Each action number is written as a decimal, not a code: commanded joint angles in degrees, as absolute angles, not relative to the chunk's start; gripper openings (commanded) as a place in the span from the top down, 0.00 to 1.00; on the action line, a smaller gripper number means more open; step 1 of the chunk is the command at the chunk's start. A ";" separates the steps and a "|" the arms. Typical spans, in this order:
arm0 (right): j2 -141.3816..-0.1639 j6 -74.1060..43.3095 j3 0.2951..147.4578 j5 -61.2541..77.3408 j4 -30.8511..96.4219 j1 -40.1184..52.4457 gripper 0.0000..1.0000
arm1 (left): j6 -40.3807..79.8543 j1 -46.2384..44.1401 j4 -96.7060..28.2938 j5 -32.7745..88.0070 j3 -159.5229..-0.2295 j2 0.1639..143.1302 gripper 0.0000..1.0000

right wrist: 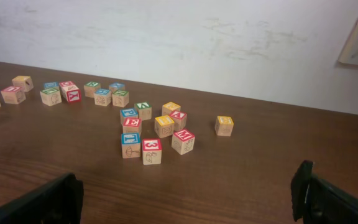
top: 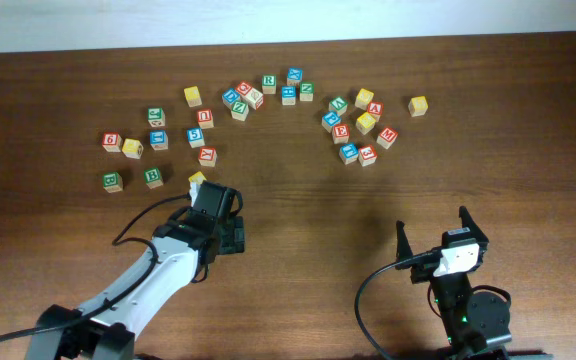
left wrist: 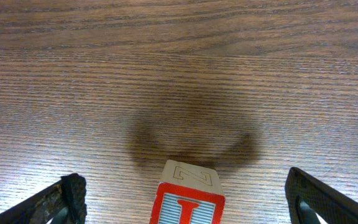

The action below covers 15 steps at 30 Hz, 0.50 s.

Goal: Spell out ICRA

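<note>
K: Dark wooden table (top: 298, 190), left side?
M: Left gripper (left wrist: 185, 186) spread wide; red "I" cube (left wrist: 188, 208) upright between the jaws, clear of both.
K: Right?
M: Right gripper (right wrist: 186, 180) spread over bare wood; letter cubes (right wrist: 154, 134) well beyond.

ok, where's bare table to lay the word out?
Widest bare patch: the front middle, between the left arm and right arm, below both block clusters. Also bare: the far right, past the lone yellow block. A narrower lane runs between the left cluster and right cluster. Crowded: both clusters, and by the left jaws, open around the I block.
</note>
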State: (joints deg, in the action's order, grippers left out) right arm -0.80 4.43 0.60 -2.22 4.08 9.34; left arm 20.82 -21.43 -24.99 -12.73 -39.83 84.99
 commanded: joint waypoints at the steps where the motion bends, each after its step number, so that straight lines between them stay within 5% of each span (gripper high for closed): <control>1: -0.36 3.77 0.32 -2.13 4.54 8.93 0.02 | 20.99 -21.61 -24.88 -13.50 -39.35 85.34 0.05; 15: -0.36 3.77 0.32 -2.13 4.54 8.93 0.02 | 20.99 -21.61 -24.86 -13.50 -39.35 85.34 0.01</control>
